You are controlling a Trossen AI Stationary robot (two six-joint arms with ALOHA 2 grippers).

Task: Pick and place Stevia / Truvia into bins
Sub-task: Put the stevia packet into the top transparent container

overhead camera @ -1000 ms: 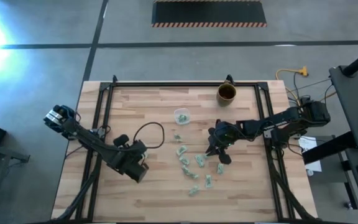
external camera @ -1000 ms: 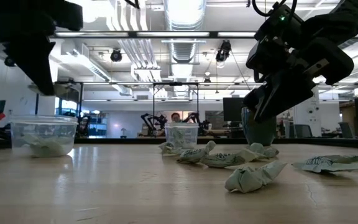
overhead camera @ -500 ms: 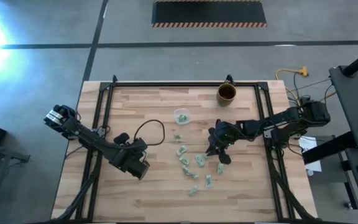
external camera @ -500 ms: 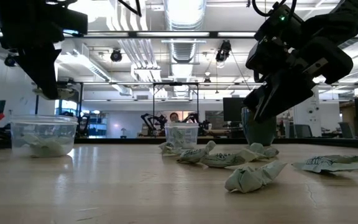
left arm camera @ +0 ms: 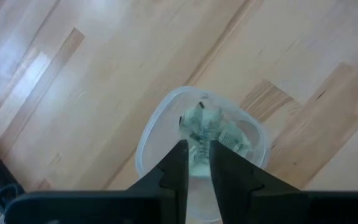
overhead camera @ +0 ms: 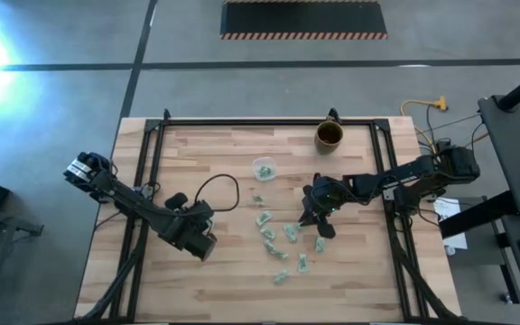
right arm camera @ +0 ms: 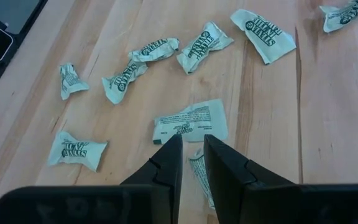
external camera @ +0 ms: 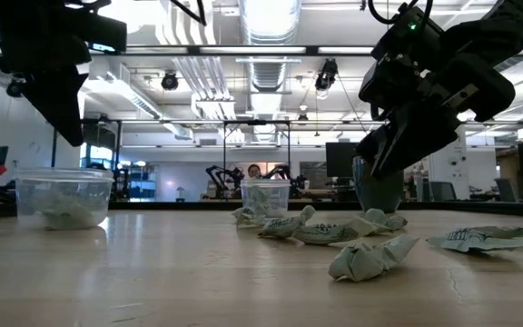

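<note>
Since a second earlier, the pale sachet that had hung at my left gripper's [left arm camera: 196,163] tip was gone from it, and my left arm had shifted a little over the near clear cup [external camera: 64,197]; my right arm had not moved. My left fingers [left arm camera: 178,163] stood slightly apart with nothing between them, poised straight above that cup, which already held several crumpled packets [left arm camera: 211,132].

My right gripper [right arm camera: 190,155] hovered over the scatter of Stevia sachets [overhead camera: 278,239] spread across the middle of the wooden table [overhead camera: 224,153]. Its fingers stood a narrow gap apart, and I could not tell for sure whether they held anything; a flat sachet [right arm camera: 191,122] lay just beyond the tips and another showed in the gap between them. The second clear cup [overhead camera: 263,168] stood beyond the scatter, with a brown mug [overhead camera: 329,135] farther back.

I judged the sachets to be very light, thin and soft: paper that crumples, bends under a pinch, and could slide on the smooth wood. Many were already twisted or puffed up. I would take one by a raised crease or a lifted edge rather than its flat face, closing gently so it neither tore nor skated away.
</note>
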